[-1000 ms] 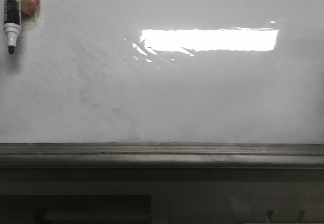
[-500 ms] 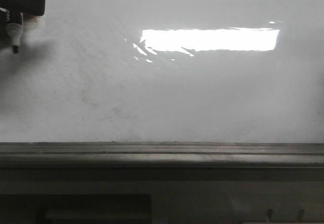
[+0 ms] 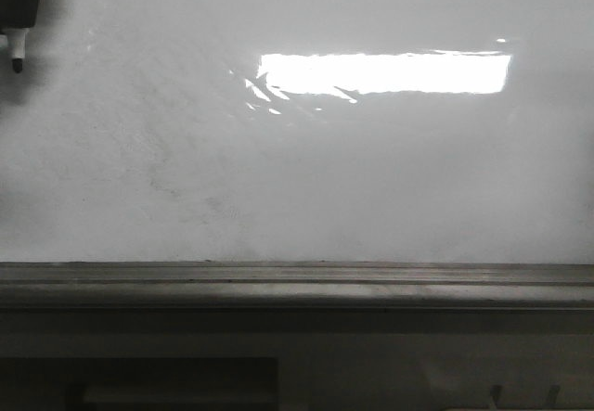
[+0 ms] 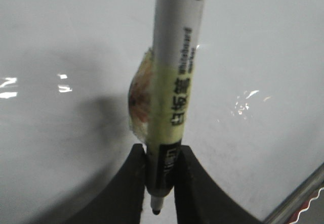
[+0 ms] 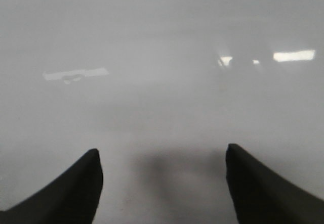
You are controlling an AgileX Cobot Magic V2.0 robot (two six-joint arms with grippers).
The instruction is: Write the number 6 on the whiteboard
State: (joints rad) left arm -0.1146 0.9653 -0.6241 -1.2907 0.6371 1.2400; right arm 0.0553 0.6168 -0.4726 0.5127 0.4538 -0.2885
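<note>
The whiteboard fills the front view, glossy white-grey with faint smudges; no number 6 or any black marker line shows on it. My left gripper is at the board's top left corner, mostly cut off by the frame. In the left wrist view the left gripper is shut on a white and black whiteboard marker, whose uncapped tip pokes out past the fingers. The tip also shows in the front view. My right gripper is open and empty, facing the bare board.
A grey metal ledge runs along the board's lower edge. A bright rectangular light glare lies on the upper right. A reddish lump wrapped in clear tape sticks to the marker's side. A ledge edge shows in the left wrist view.
The marker was alone at the board's top left. The left gripper came over it and closed on it, and the marker has since moved up and left towards the frame corner.
</note>
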